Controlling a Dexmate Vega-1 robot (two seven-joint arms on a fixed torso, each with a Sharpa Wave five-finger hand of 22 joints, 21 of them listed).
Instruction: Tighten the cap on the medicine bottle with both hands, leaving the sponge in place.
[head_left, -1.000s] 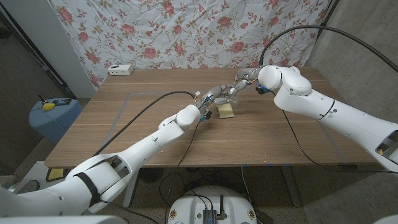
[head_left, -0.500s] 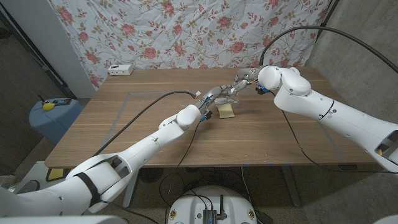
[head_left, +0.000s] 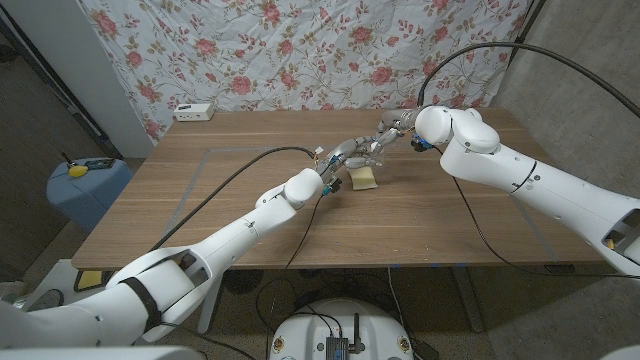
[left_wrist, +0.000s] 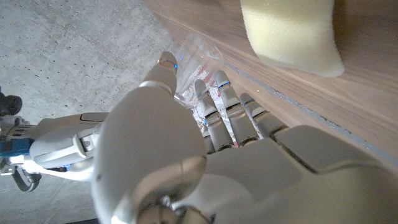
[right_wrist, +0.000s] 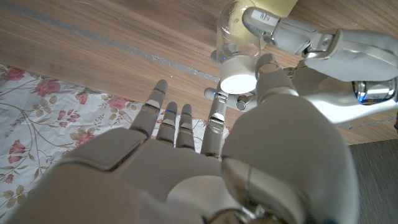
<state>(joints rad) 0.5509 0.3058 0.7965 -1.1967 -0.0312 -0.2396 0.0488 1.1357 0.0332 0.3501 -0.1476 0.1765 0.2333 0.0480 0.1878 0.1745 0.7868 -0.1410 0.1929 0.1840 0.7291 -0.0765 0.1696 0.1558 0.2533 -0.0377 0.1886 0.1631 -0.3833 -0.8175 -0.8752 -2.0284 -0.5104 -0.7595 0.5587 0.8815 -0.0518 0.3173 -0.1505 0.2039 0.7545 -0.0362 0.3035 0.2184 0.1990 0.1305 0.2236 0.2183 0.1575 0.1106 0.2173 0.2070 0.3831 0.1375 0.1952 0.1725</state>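
Just above centre in the head view, your left robot hand (head_left: 350, 152) grips the clear medicine bottle (right_wrist: 239, 36) above the wooden surface (head_left: 200, 200), your right robot hand (head_left: 392, 128) pinches its white cap (right_wrist: 239, 79), and the yellow sponge (head_left: 364, 178) lies just beside them.

bottle (left_wrist: 198, 55) mostly hidden behind left hand (left_wrist: 205, 155), sponge (left_wrist: 292, 31) cut off

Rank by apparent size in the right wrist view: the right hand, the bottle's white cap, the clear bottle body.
1. right hand, nearest the camera, so its lead is partly nearness.
2. clear bottle body.
3. white cap.
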